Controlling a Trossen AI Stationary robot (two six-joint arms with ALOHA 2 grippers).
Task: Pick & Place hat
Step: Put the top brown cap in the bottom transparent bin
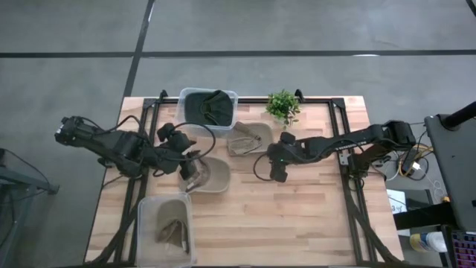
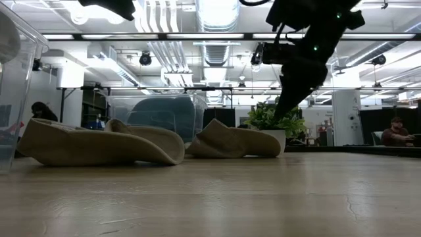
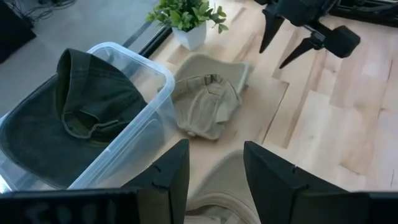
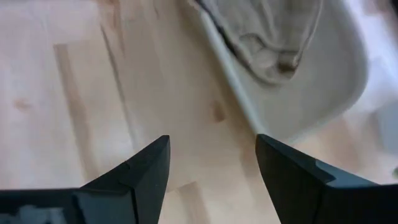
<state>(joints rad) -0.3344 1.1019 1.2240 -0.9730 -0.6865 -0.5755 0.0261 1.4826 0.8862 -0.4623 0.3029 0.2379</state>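
Nearest: tan hat (image 1: 204, 175), soft, light, floppy, lies on the bench (image 1: 297, 216) under the left gripper (image 1: 190, 165), fingers open high above it. Best pinched at brim or folded crown. Beyond the hat, right gripper (image 1: 277, 173) hovers, fingers open, empty.

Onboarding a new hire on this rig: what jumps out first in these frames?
Two beige hats lie loose mid-table: one near the potted plant, the other under the left gripper, whose open fingers hover well above it. Next come the clear bins: one at the table's back edge holding a dark green hat, one at the front left holding a beige hat. The right gripper hangs open above bare wood at the table's centre.
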